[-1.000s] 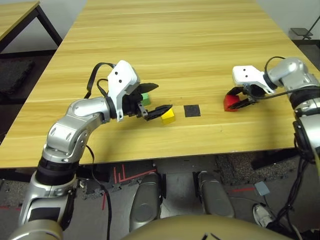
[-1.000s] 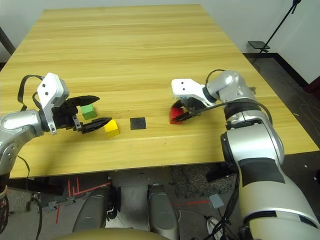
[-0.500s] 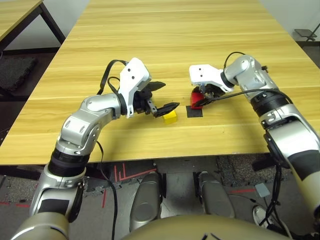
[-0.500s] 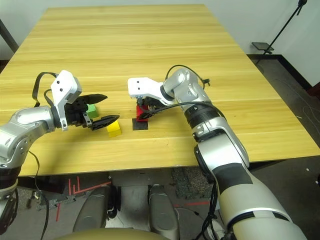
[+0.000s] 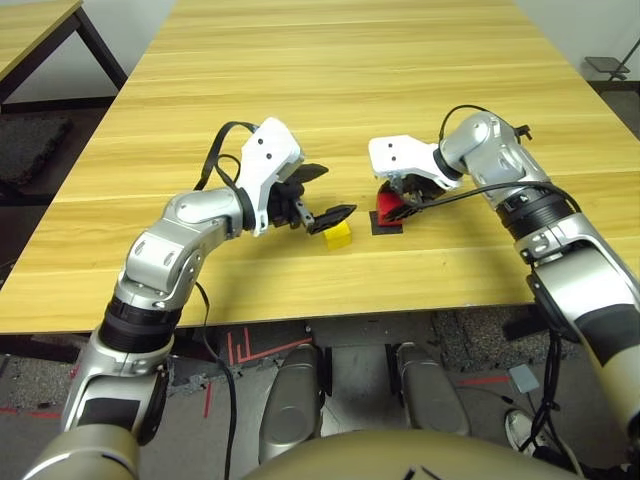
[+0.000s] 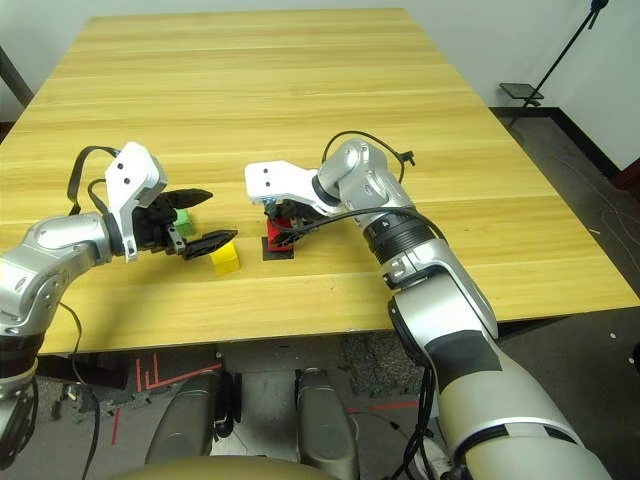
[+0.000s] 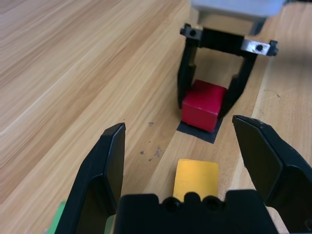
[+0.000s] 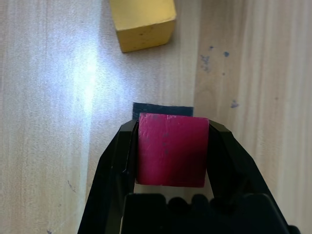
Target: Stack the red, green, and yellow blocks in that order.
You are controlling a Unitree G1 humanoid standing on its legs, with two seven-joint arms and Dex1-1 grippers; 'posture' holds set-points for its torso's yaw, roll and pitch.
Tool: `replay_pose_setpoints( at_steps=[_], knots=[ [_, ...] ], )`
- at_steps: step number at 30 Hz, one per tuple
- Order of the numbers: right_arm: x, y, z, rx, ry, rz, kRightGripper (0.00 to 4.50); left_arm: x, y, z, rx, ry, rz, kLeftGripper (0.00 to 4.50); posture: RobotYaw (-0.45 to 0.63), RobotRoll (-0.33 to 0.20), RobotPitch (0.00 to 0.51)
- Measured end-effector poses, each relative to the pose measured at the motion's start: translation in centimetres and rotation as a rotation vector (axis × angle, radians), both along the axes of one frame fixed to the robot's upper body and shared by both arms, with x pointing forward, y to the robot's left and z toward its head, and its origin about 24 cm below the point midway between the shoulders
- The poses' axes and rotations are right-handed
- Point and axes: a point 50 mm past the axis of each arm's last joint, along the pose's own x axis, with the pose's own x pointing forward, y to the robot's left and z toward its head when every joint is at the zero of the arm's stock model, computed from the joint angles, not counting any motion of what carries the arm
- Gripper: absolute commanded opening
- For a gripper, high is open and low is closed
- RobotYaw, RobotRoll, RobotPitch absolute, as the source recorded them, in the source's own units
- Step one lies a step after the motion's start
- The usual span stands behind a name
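The red block sits at the flat black patch, near the table's front middle. My right gripper is shut on the red block, one finger on each side. I cannot tell whether the block rests on the patch or hangs just above it. The yellow block lies on the table just left of the patch. My left gripper hovers open above the yellow block, holding nothing. The green block stands behind the left gripper's fingers, partly hidden.
The wooden table stretches far back behind the blocks. Its front edge runs close below the yellow block. A second table corner stands at the far left, and a tripod foot stands on the floor to the right.
My right gripper has carried the red block leftward from the table's right side to the black patch. The camera shifted early on. The left gripper has stayed open over the yellow block.
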Motion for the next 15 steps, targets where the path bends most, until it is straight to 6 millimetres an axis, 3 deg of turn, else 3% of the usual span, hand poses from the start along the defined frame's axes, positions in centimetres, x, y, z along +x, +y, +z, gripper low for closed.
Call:
replay_pose_setpoints(
  at_steps=[7, 13, 14, 15],
  knots=[
    [-0.1, 0.2, -0.4, -0.003, 0.000, 0.019, 2.10, 0.0, 0.1, 0.0, 0.002, -0.002, 0.008, 4.50, 0.48, -0.258, 0.101],
    [-0.1, 0.0, -1.0, 0.031, -0.003, 0.051, 4.19, 1.0, 1.1, 0.3, 0.055, -0.023, 0.032, 4.50, 0.43, -0.219, 0.079],
    [0.0, -0.2, -0.9, 0.048, -0.001, 0.049, 4.47, 1.4, 1.4, 0.5, 0.074, -0.032, 0.036, 4.50, 0.42, -0.215, 0.077],
    [0.0, -0.5, -0.6, 0.076, 0.002, 0.044, 4.47, 1.8, 1.7, 0.8, 0.090, -0.041, 0.034, 4.50, 0.42, -0.212, 0.074]
  ],
)
